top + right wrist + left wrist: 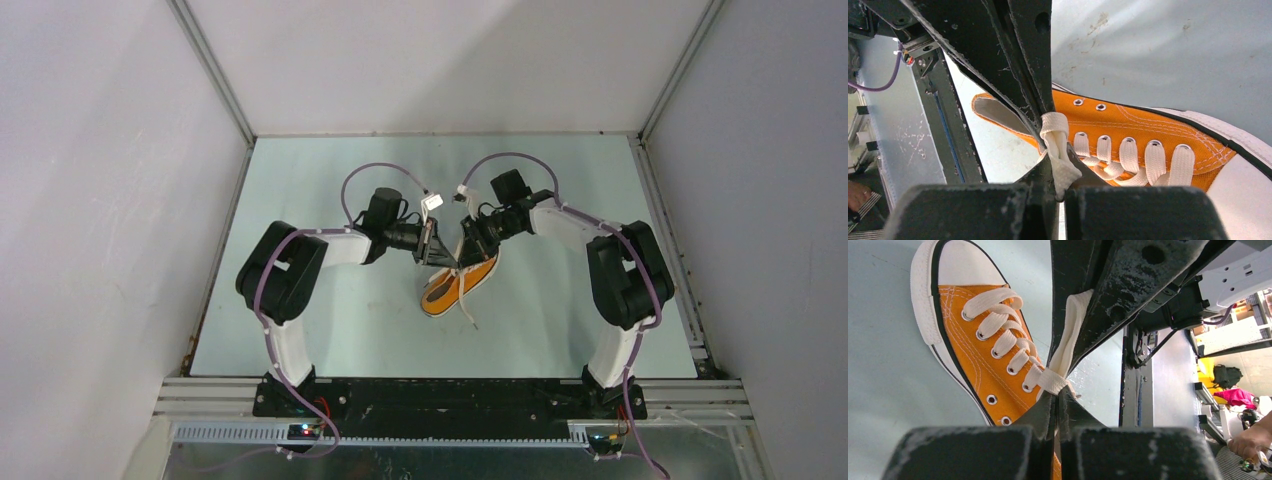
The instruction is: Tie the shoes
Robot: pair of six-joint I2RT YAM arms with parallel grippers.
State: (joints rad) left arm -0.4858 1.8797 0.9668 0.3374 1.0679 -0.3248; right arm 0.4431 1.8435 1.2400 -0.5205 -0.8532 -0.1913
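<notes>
Two tools meet mid-frame: your left tool (443,256) and right tool (467,254) each clamp the white laces (1068,335), with the orange sneaker (450,290) just below them.

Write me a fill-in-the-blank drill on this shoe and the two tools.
The sneaker has ____ canvas.
Its toe cap is ____.
The left tool and the right tool are each ____ on a white lace.
Missing words: orange; white; shut.
</notes>
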